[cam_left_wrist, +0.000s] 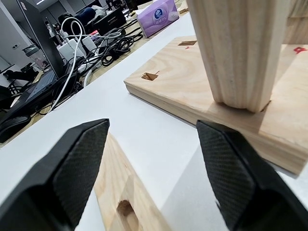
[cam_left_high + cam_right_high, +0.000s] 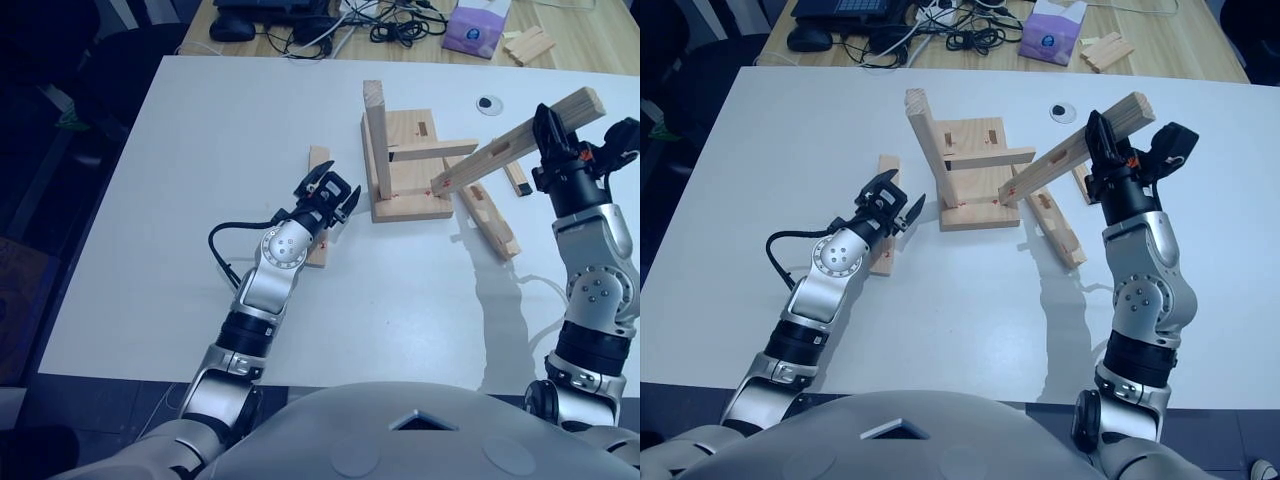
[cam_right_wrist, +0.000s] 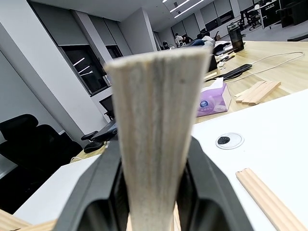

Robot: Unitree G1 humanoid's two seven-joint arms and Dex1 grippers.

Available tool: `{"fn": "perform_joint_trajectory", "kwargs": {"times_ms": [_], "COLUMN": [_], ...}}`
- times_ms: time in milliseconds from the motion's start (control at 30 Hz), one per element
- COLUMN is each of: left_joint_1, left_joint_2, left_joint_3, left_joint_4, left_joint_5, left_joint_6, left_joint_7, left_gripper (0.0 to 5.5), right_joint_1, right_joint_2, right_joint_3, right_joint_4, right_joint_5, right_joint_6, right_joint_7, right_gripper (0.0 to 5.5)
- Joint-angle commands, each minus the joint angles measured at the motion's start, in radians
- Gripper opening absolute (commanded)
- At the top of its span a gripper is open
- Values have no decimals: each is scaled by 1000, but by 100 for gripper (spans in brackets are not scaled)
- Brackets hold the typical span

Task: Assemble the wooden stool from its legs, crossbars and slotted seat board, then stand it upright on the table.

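Note:
The slotted seat board [image 2: 418, 130] lies flat on the white table [image 2: 200, 150] with one leg [image 2: 376, 135] standing upright in it and a crossbar [image 2: 432, 151] jutting from that leg. My right gripper [image 2: 558, 138] is shut on a second leg [image 2: 520, 140], held slanted with its lower end at the board's near right corner. My left gripper [image 2: 328, 196] hovers open over another leg [image 2: 319, 215] lying on the table left of the board; its fingers [image 1: 72, 168] are above that leg [image 1: 122, 197]. A further wooden piece [image 2: 490, 220] lies right of the board.
A small dark-tipped stick [image 2: 516, 178] lies beyond the right piece. A round black grommet [image 2: 488, 103] sits in the table behind. A purple tissue box [image 2: 470, 28], cables [image 2: 395, 22] and spare slats [image 2: 528, 44] are on the desk beyond.

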Motion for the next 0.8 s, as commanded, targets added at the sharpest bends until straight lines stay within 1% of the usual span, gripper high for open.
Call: {"fn": "perform_joint_trajectory", "kwargs": {"times_ms": [33,200,267,300,367,600,800], "left_joint_1": [1,-2,-3,-4,-8,-15,-32], "left_joint_2": [-3,-7,-6,-8,-11,-16,-60], "left_joint_3": [-1,-1,-2,-3,-5,-6,-26], "left_joint_4": [-8,-2,0,3,11,17,-65], "left_joint_5": [-2,-5,-7,-7,-5,-6,2], "left_joint_6": [8,5,3,2,1,-4,34], "left_joint_7": [8,13,14,17,22,28,44], "left_gripper": [334,334,334,334,334,334,334], "right_joint_1": [34,43,32,25,18,-14,-87], "right_joint_2": [-19,-21,-66,-67,-58,-27,-45], "right_joint_3": [-4,68,154,165,162,75,60], "right_joint_4": [55,-16,-76,-89,-90,2,74], "right_joint_5": [-59,-111,-210,-213,-200,-83,-52], "right_joint_6": [50,34,26,45,70,226,284], "right_joint_7": [-39,-27,-16,-20,-26,-78,-40], "right_gripper": [100,100,100,100,100,100,100]}}
